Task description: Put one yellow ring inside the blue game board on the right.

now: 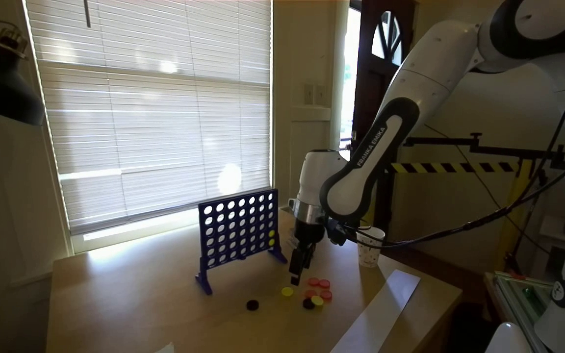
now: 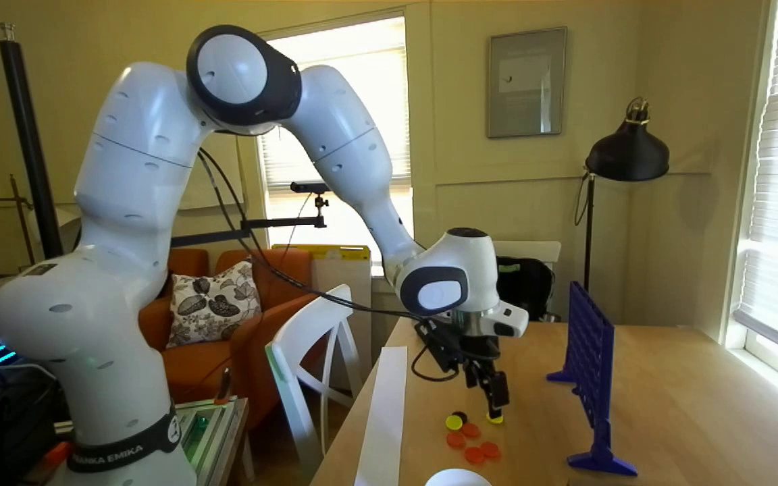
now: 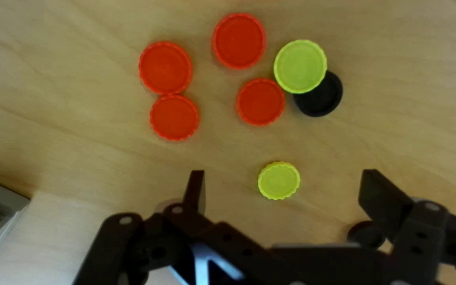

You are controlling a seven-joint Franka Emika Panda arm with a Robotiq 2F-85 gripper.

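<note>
A yellow ring [image 3: 279,180] lies flat on the table between my gripper's spread fingers in the wrist view. It also shows in both exterior views [image 1: 287,291] [image 2: 495,419], just below the fingertips. My gripper [image 3: 284,174] is open and empty, pointing down above this ring; both exterior views show it too [image 1: 296,275] [image 2: 496,403]. Another yellow ring [image 3: 300,66] leans partly over a black token [image 3: 326,97]. The blue game board [image 1: 237,221] stands upright beside the gripper, seen nearly edge-on in an exterior view [image 2: 591,364]. Two yellow tokens [image 1: 271,238] show low in its end column.
Several red tokens [image 3: 260,101] lie close to the yellow rings. Another black token [image 3: 364,234] is partly hidden by a finger; it also shows in an exterior view [image 1: 252,305]. A white cup [image 1: 371,250] and a white strip [image 1: 380,309] are on the table.
</note>
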